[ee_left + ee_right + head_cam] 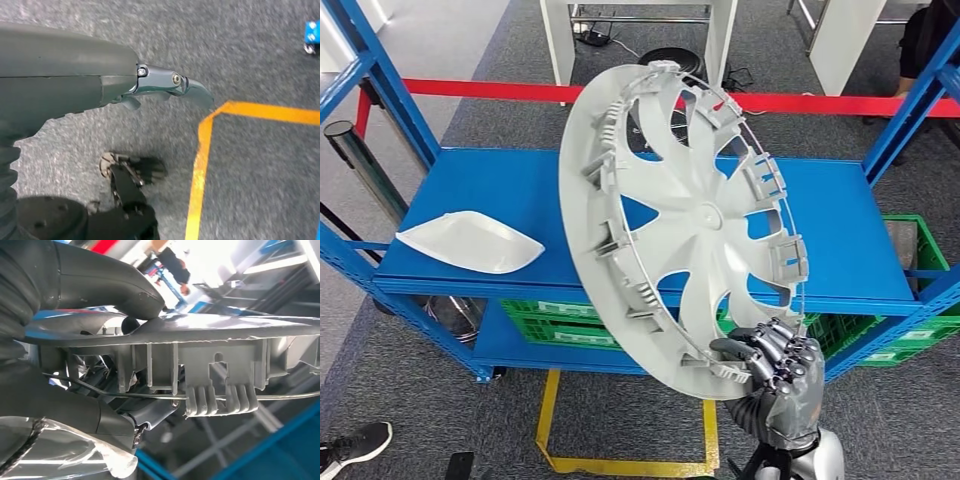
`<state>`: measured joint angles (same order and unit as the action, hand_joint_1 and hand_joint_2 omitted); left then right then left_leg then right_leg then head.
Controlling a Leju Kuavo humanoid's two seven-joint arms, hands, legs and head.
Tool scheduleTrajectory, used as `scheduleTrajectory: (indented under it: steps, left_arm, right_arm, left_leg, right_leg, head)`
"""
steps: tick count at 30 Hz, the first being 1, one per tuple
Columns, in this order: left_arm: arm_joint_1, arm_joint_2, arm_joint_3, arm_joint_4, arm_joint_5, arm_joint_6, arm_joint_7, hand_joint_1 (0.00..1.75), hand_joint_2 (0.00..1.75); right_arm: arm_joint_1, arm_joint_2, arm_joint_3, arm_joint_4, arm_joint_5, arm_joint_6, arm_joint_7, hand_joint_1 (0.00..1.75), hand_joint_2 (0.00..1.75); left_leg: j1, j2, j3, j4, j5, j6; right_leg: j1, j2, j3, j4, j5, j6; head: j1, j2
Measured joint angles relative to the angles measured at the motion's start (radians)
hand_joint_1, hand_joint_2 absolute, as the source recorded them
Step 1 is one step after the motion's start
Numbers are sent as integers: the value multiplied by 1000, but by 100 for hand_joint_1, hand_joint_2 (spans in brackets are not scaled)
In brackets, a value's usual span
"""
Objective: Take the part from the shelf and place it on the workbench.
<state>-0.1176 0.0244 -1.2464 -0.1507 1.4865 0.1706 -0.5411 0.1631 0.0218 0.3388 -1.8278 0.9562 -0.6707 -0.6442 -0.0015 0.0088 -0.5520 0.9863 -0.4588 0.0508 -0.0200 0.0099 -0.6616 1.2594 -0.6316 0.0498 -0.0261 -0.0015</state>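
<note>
A large grey wheel cover (682, 215) with curved spokes and clips on its inner side hangs tilted in front of the blue shelf (841, 245), lifted clear of it. My right hand (776, 375) grips its lower rim from below. In the right wrist view the rim (211, 330) and its clips run across the picture, with my thumb (109, 287) on one face and my fingers (113, 422) on the other. My left hand (166, 85) hangs beside my body above the grey floor, holding nothing, its fingers straight.
A white curved plastic part (467, 242) lies on the shelf's left end. Green crates (554, 320) sit on the lower level. Red tape (493, 90) runs behind the shelf, yellow floor tape (546, 420) in front. A person's shoe (354, 445) is at lower left.
</note>
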Motion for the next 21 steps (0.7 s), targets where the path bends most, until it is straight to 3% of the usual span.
scheduleTrajectory:
  steps: [1, 3, 5, 9, 10, 12, 14, 15, 16, 17, 19, 21]
  left_arm:
    - [2, 0, 0, 0, 1, 5, 1, 0, 175]
    - [5, 1, 0, 0, 2, 12, 2, 0, 175]
    - [7, 4, 0, 2, 3, 16, 2, 0, 175]
    - [11, 6, -1, 5, 4, 22, 1, 0, 175]
    - [11, 6, -2, 5, 5, 24, 0, 0, 175]
    - [12, 9, -2, 6, 11, 25, -2, 0, 175]
    - [13, 13, -2, 6, 24, 19, -5, 0, 175]
    - [14, 16, -2, 6, 31, 14, -6, 0, 175]
    - [15, 19, -1, 7, 36, 9, -6, 0, 175]
    - [16, 23, -1, 7, 40, 6, -5, 0, 175]
    - [15, 31, -1, 8, 42, 3, -4, 0, 175]
    - [15, 37, 0, 10, 43, 2, -3, 0, 175]
  right_arm:
    - [7, 1, -3, -3, -16, 0, 1, 175, 175]
    - [14, 1, -6, -7, -46, 0, 7, 175, 175]
    - [15, 0, -6, -13, -77, 0, 17, 175, 175]
    - [17, -8, 8, -20, -116, 0, 35, 175, 175]
    - [18, -10, 11, -22, -118, 0, 33, 175, 175]
    - [17, -10, 18, -27, -118, 0, 25, 175, 175]
    - [9, -10, 30, -28, -120, 1, 18, 175, 175]
    - [2, -10, 38, -25, -121, 1, 18, 175, 175]
    - [-7, -8, 48, -20, -120, 1, 19, 175, 175]
    - [-16, -4, 57, -15, -118, 1, 21, 175, 175]
    - [-30, 4, 70, -4, -114, 1, 23, 175, 175]
    - [-40, 10, 79, 2, -113, 1, 24, 175, 175]
  left_leg:
    - [2, 1, -3, 4, 0, -3]
    - [9, 2, -11, 18, -4, -16]
    - [9, 1, -25, 40, -9, -34]
    - [7, -1, -46, 64, -10, -60]
    - [9, -1, -52, 78, -28, -65]
    - [11, -2, -78, 161, -104, -73]
    - [11, -2, -104, 277, -177, -76]
    - [11, -2, -105, 309, -189, -74]
    - [10, -3, -90, 305, -181, -70]
    - [8, -3, -59, 266, -157, -63]
    - [1, -6, 29, 131, -115, -43]
    - [-7, -7, 82, 36, -102, -33]
  right_leg:
    - [-4, -2, 8, -11, 20, 5]
    - [-14, -10, 68, -120, 75, 19]
    - [-16, -13, 116, -204, 99, 20]
    - [-14, -8, 102, -205, 100, -18]
    - [-14, -8, 95, -204, 106, -28]
    - [-12, -9, 79, -205, 120, -43]
    - [-6, -10, 61, -205, 134, -50]
    - [-3, -10, 51, -205, 142, -53]
    - [0, -9, 41, -204, 150, -54]
    - [3, -8, 31, -204, 158, -55]
    - [8, -7, 16, -205, 174, -53]
    - [6, -10, 10, -209, 190, -45]
  head:
    - [0, 0]
    - [0, 0]
    - [5, 0]
    - [5, 0]
    - [5, 0]
    - [4, 0]
    - [4, 0]
    - [4, 0]
    - [4, 0]
    - [3, 0]
    - [4, 0]
    - [4, 0]
